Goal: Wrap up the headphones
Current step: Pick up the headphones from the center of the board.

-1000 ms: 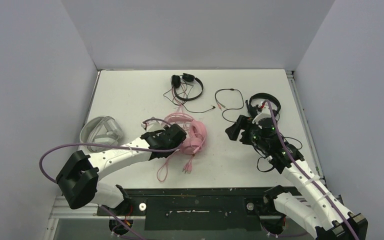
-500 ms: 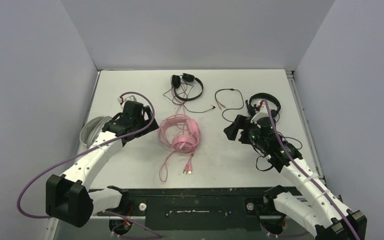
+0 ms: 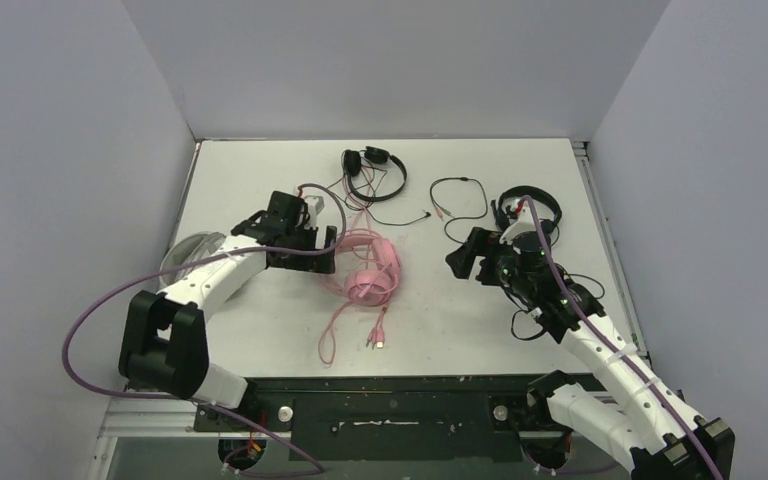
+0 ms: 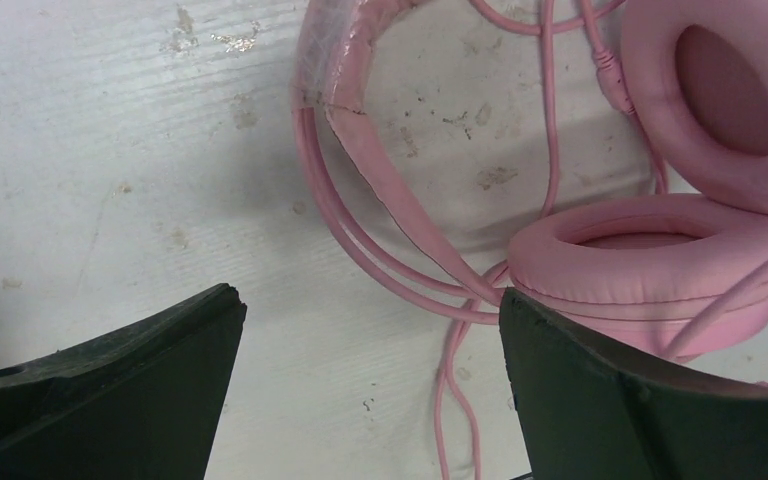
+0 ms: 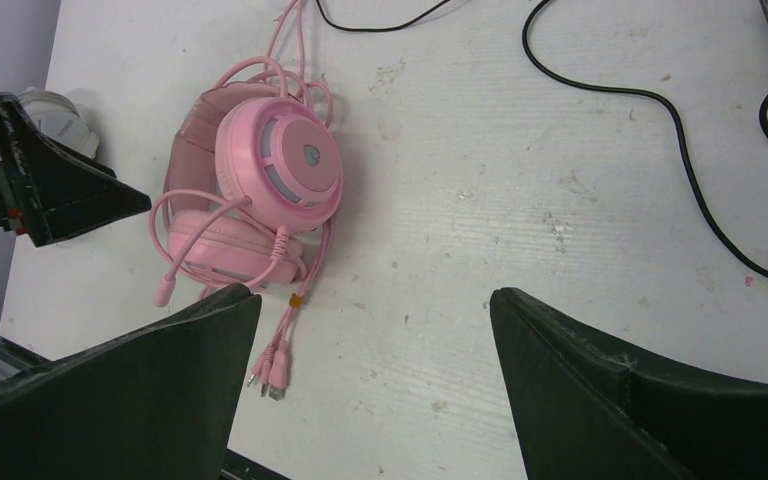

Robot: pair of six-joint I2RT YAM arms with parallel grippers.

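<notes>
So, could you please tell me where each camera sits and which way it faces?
Top external: fixed above and behind the arms, looking down on the white table; the left arm and right arm show.
Left wrist: on the left arm, looking down at the pink corded over-ear headset; its own open dark jaws show below.
Right wrist: on the right arm, looking across the table at that headset; its own open jaws below.
All three share the headset.

A pink headset point(image 5: 260, 190) lies folded on a scuffed white table point(image 5: 520, 210), with its pink cable point(image 5: 293, 25) looped about it and the plugs point(image 5: 270, 375) just below. To the headset's right, well apart, a thin black cable point(image 5: 660, 100) curves across the table. Below the headset, the right gripper point(image 5: 375, 300) holds its two dark fingers point(image 5: 160, 380) wide apart, with nothing between them.
</notes>
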